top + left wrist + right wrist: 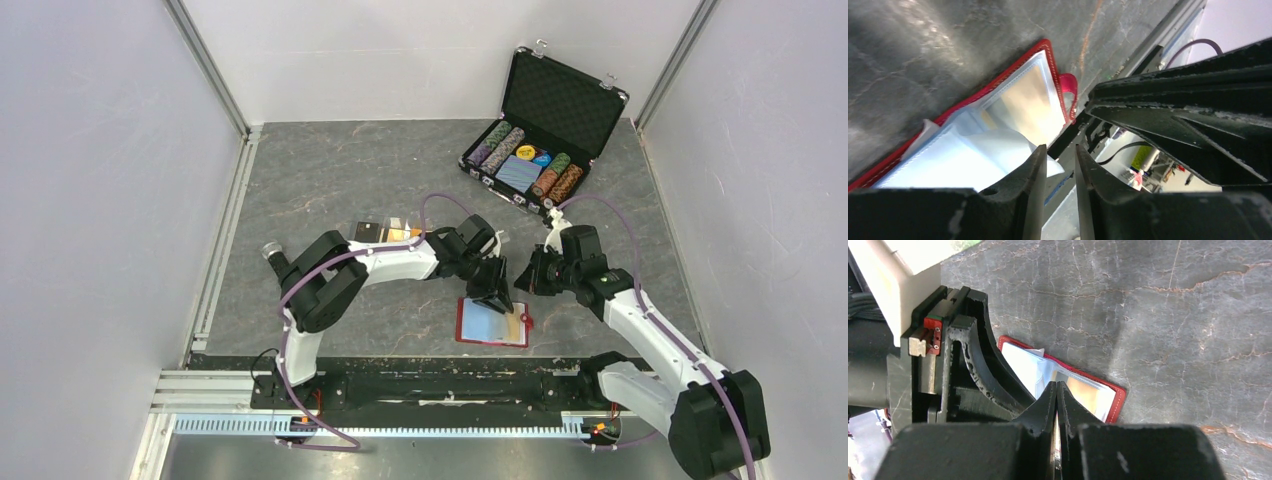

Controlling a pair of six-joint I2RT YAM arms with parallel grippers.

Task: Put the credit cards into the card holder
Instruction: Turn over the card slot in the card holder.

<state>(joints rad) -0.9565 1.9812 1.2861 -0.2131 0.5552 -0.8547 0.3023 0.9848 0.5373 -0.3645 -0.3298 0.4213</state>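
From above, the holder (480, 322) lies open and flat on the table (330, 180), close to my bases. Its lining faces up and its tab (527, 320) sticks out on the right. A pocketed card (511, 326) shows orange-gold at the tab end. My left gripper (497, 299) hangs over the holder's far edge. My right gripper (524, 280) sits just to the right of it, off the holder, and the two are nearly nose to nose. Loose cards (395, 233) (one black, one gold, as far as I can make out) lie well to the left, behind my left forearm. The case (560, 100) stands open in the far right corner with chips (565, 183) inside.

From my left wrist, the left fingers (1035, 190) are parted by a narrow slot with nothing in it, and through it I see the table's edge. Beyond the tips lies the holder, with its red rim and pale lining. A loose flap (998, 145) is raised toward one finger, but I cannot tell whether they touch. The right gripper fills the right side.

From my right wrist, the right fingers (1043, 410) are pressed together at the tips. A thin pale line runs between them lower down, and I cannot tell whether it is a card's edge. The holder lies just past the tips, with the pocketed card at its near end. The left gripper stands over the other end.
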